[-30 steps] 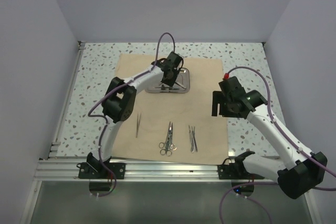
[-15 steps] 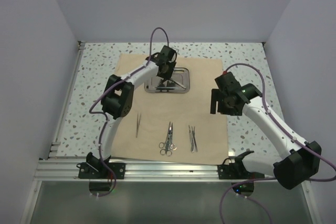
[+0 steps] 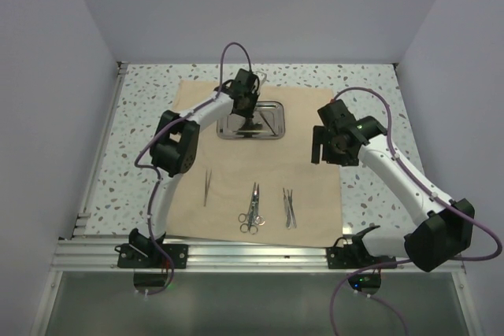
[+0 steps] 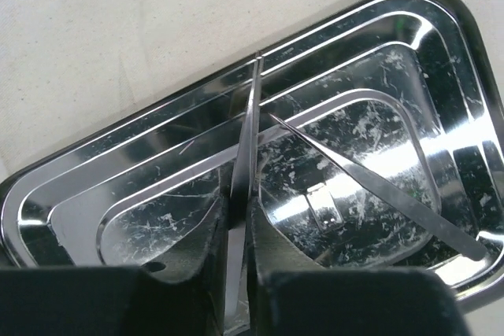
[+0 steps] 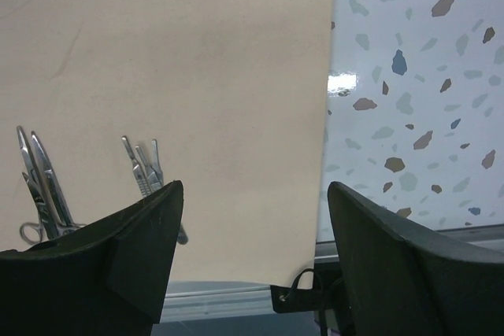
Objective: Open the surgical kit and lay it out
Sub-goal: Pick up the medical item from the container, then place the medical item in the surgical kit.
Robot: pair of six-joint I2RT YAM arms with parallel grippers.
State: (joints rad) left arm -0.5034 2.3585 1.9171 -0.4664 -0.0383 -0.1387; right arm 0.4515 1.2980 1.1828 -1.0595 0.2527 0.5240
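Here, tweezers (image 4: 246, 139) in left gripper (image 4: 235, 222).

A speckled counter (image 3: 370, 84) sits between plain grey walls (image 3: 47, 76); an aluminium rail (image 3: 252, 256) runs along its 6 o'clock edge.

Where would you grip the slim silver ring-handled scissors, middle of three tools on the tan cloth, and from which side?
The shank of the scissors, from straight above, jaws across it: they lie flat and thin on the cloth.

We count one tan-beige cloth wrap (image 3: 311, 116), one shiny rectangular steel tray (image 3: 272, 108), two slim silver strips (image 4: 378, 194), and three silver instrument clusters (image 3: 251, 208) at lower centre.
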